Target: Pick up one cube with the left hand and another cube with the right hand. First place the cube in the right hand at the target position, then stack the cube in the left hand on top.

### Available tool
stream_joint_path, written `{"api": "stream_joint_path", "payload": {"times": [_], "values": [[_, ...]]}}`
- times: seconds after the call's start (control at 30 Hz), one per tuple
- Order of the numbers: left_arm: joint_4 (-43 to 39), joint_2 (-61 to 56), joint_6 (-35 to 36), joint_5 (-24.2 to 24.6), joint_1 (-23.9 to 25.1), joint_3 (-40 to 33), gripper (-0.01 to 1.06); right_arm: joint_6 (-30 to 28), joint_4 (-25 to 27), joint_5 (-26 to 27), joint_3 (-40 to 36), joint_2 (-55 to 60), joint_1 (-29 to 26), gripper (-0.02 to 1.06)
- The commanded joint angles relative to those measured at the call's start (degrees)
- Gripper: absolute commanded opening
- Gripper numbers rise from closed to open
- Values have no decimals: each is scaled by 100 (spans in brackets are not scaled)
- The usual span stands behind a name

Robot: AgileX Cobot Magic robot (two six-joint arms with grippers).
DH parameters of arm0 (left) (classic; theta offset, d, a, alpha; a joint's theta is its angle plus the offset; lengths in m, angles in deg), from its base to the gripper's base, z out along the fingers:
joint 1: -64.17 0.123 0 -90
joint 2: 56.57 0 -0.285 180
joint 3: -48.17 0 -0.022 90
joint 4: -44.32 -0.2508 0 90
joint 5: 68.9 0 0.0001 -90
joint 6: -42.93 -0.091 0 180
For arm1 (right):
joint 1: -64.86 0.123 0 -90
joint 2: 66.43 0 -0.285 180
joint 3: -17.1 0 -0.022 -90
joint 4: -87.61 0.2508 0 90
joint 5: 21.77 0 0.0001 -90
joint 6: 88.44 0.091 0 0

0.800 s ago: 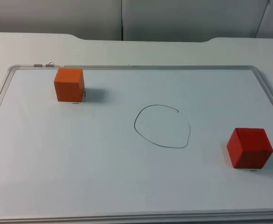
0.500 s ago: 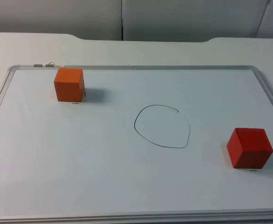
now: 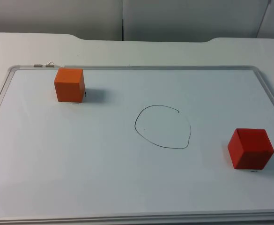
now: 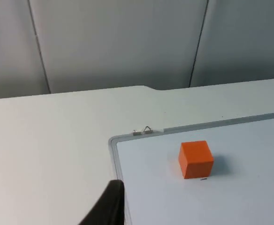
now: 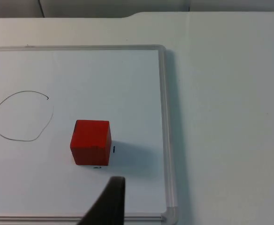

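Observation:
An orange cube (image 3: 69,84) rests near the far left corner of the whiteboard (image 3: 104,187). A red cube (image 3: 250,148) sits close to the board's right edge. Between them is a hand-drawn black circle (image 3: 163,126) with nothing inside it. In the left wrist view the orange cube (image 4: 196,159) lies well ahead of my left gripper (image 4: 110,206), which hangs above the board's left frame, apart from the cube. In the right wrist view the red cube (image 5: 91,142) lies a short way ahead of my right gripper (image 5: 110,201), with the circle (image 5: 20,116) beyond it to the side.
The whiteboard has a raised silver frame (image 3: 137,67), with a small metal clip (image 3: 45,64) at its far left corner. White table surrounds the board. The grey partition wall (image 3: 127,18) closes off the back.

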Motion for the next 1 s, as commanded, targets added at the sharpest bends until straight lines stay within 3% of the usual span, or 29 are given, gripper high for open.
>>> {"api": "stream_joint_path", "payload": {"times": [0.0,0.2,0.47,0.7,0.97], "values": [[311,387,-302,-241,13,151,105,11,14,58,-41,-23,-31,101],[1031,1979,-695,-282,13,727,105,11,14,58,-41,-23,-31,101],[1137,3604,-695,-270,-52,1322,105,11,14,58,-41,-23,-31,101],[1114,5013,-632,-529,-724,1798,105,11,14,58,-41,-23,-31,101],[822,6492,55,-1037,-1303,2515,105,11,14,58,-41,-23,-31,101]]}}
